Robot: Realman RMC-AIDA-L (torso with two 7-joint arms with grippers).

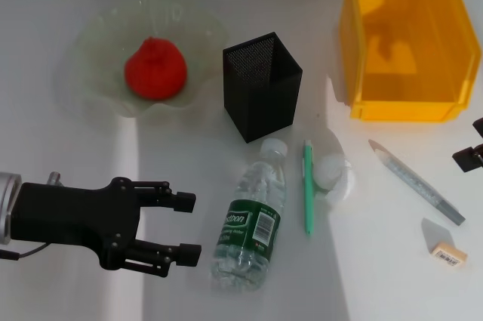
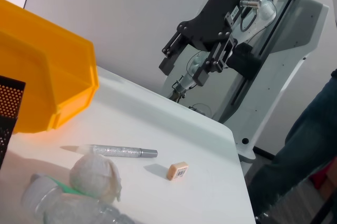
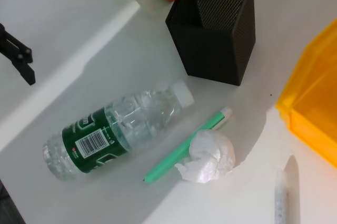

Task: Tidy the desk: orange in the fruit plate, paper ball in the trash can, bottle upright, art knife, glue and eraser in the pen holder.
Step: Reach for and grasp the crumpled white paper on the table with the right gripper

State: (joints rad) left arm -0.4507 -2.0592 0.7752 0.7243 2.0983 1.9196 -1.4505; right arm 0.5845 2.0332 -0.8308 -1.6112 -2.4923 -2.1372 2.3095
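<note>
The orange (image 1: 155,68) lies in the pale-green fruit plate (image 1: 90,94) at the back left. In the middle stands the black mesh pen holder (image 1: 260,87), with the orange-yellow trash can (image 1: 407,38) at the back right. On its side in front of the holder lies the bottle (image 1: 249,219), its cap toward the holder. To its right are the slim green art knife (image 1: 308,185), the paper ball (image 1: 332,172), the silver glue stick (image 1: 416,181) and the eraser (image 1: 447,251). My left gripper (image 1: 189,227) hovers open just left of the bottle. My right gripper (image 2: 184,71) hangs open over the table's right side.
The table's right edge (image 2: 231,134) lies just beyond the eraser (image 2: 178,170). A person's leg (image 2: 305,150) and the robot's stand (image 2: 274,60) are off that side. The paper ball (image 3: 210,155) touches the art knife (image 3: 184,147) near the bottle (image 3: 116,129).
</note>
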